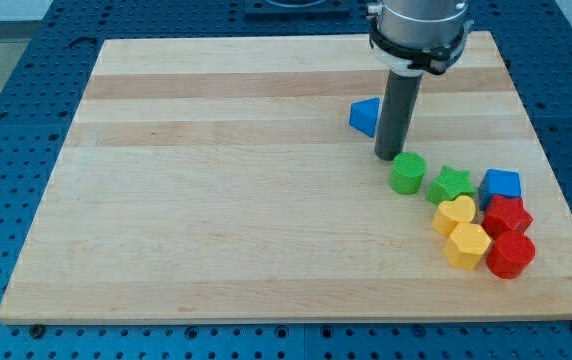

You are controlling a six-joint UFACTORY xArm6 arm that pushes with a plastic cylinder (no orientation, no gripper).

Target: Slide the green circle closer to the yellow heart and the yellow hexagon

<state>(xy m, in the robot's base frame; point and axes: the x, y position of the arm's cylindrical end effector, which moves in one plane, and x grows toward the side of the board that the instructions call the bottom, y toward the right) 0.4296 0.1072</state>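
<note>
The rod's tip [388, 157], which carries no claw, rests just above-left of the green circle [407, 173]. The circle lies near the yellow heart [454, 213] and yellow hexagon [466, 245], left of the green star [452, 183].

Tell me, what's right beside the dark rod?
A blue triangle sits on the rod's left; all of it shows. My tip sits just above the green circle.
</note>
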